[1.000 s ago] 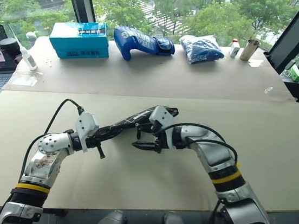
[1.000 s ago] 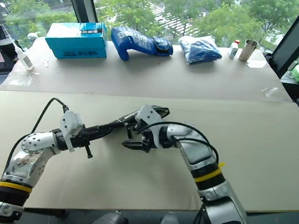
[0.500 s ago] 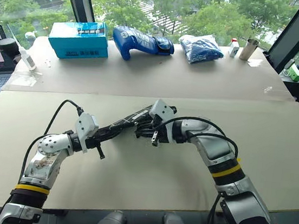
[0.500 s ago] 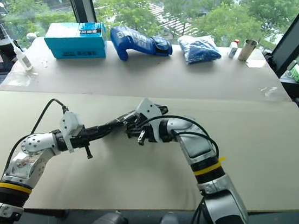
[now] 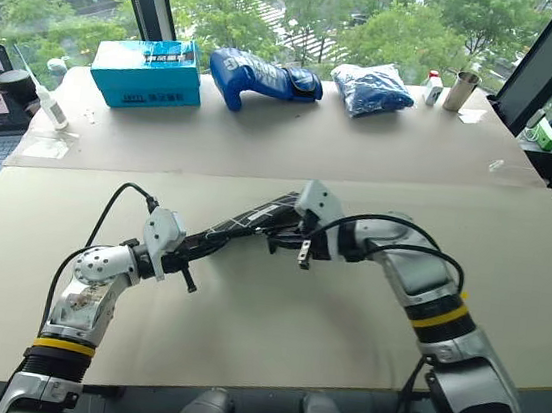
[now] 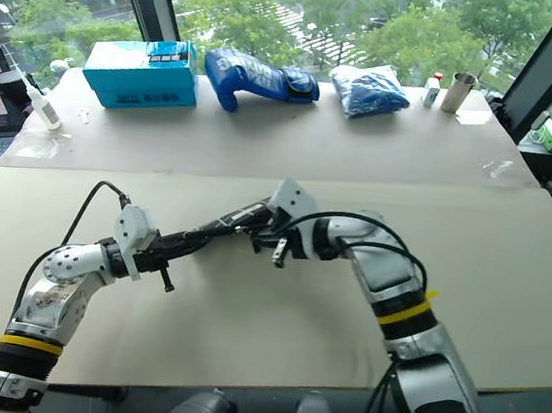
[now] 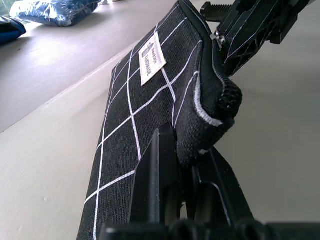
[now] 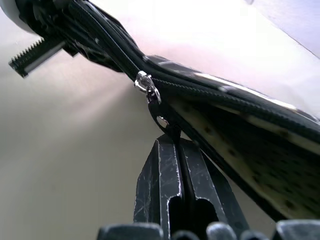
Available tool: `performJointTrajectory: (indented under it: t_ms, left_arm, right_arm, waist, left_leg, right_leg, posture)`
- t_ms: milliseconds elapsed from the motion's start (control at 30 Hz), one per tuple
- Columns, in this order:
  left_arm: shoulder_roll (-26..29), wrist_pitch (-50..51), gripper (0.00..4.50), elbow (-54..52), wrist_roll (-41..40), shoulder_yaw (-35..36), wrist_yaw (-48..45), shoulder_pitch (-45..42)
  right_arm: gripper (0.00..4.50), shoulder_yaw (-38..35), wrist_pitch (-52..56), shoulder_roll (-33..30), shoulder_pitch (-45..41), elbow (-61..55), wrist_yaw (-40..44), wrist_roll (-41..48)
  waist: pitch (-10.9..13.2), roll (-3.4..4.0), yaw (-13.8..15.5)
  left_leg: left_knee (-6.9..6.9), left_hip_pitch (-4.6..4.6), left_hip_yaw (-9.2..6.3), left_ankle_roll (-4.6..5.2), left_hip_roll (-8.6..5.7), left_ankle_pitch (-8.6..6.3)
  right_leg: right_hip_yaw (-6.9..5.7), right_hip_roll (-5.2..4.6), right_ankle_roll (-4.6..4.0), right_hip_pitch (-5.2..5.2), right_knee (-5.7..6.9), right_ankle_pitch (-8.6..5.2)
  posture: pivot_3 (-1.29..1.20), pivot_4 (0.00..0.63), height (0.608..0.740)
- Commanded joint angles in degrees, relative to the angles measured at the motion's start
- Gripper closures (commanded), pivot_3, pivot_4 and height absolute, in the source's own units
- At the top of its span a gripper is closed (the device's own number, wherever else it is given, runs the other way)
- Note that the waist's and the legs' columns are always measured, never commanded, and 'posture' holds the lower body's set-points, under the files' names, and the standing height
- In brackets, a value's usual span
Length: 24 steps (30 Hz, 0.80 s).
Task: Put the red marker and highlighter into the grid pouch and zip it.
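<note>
Above the bench [image 5: 239,343], the left pincer [image 7: 186,165] clamps one end of the grid pouch [image 7: 150,105]; the right pincer [image 8: 179,150] pinches its zipper pull [image 8: 159,119]. The pouch's contents stay hidden.

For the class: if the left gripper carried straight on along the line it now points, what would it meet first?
The left gripper is shut on one end of the grid pouch, so it meets the pouch at once. Beyond it along that line, likely the right gripper, shut on the zipper pull; depth there is unclear.
</note>
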Motion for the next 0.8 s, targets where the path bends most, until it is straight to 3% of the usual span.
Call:
performJointTrajectory:
  t_ms: [33,233,433,467,600,733,800]
  left_arm:
    - [0.0,-1.8,4.5,-1.0,-0.2,0.7,0.1,0.0]
    - [0.1,-1.9,4.5,-0.9,-0.1,0.6,0.0,0.1]
    - [0.3,-2.2,4.5,-0.8,-0.4,0.6,-0.1,0.2]
    - [0.3,-2.3,4.5,-0.9,-0.4,0.5,-0.1,0.2]
    - [0.1,-2.5,4.5,-0.9,-0.3,0.1,-0.5,-0.2]
    - [0.5,-3.5,4.5,-0.3,0.3,-1.8,-3.3,-1.0]
    - [1.1,-5.0,4.5,0.7,1.1,-3.4,-6.2,-1.8]
  right_arm:
    - [4.49,-2.9,-4.8,-6.7,0.7,-0.1,2.3,-2.3]
    - [4.49,-5.7,-10.5,-13.9,1.1,7.6,3.5,-4.0]
    - [4.49,-7.3,-12.9,-13.4,0.2,13.0,1.8,-4.3]
    - [3.9,-7.6,-12.3,-12.6,-0.1,13.4,1.3,-3.9]
    - [2.69,-9.4,-8.4,-10.6,0.6,11.0,2.2,-0.8]
    - [1.29,-13.3,0.1,-12.8,2.9,5.4,6.9,5.8]
    - [1.29,-16.1,1.7,-15.4,4.6,2.9,8.4,8.0]
  waist:
    - [0.0,0.0,0.2]
    - [0.0,-0.02,0.2]
    - [0.0,-0.04,0.5]
    - [0.0,-0.04,0.5]
    - [0.0,-0.04,0.7]
    - [0.0,-0.04,0.9]
    - [0.0,-0.04,1.3]
  left_leg:
    - [0.0,0.0,0.01,0.0,0.0,0.0]
    - [-0.02,0.01,0.09,0.02,0.04,-0.01]
    - [-0.01,0.01,0.16,0.02,0.05,-0.01]
    - [0.0,0.01,0.16,0.02,0.05,-0.01]
    - [0.01,0.01,0.17,0.02,0.05,-0.01]
    - [0.01,0.01,0.17,0.02,0.05,-0.01]
    - [0.02,-0.01,0.16,0.04,0.02,-0.02]
  right_leg:
    - [0.0,0.0,0.0,0.0,-0.01,0.0]
    - [0.01,0.02,0.0,-0.01,-0.01,0.0]
    - [0.02,0.01,0.0,0.0,-0.04,0.0]
    - [0.03,0.0,0.0,0.0,-0.04,0.0]
    - [0.04,0.0,0.0,0.01,-0.05,0.0]
    - [0.04,-0.01,0.0,0.02,-0.06,0.0]
    - [0.03,-0.04,0.0,0.03,-0.06,0.0]
  posture:
    - [0.0,0.15,0.74]
    - [0.0,0.15,0.74]
    - [0.0,0.15,0.74]
    - [0.0,0.15,0.74]
    - [0.0,0.15,0.74]
    - [0.0,0.15,0.74]
    - [0.0,0.15,0.74]
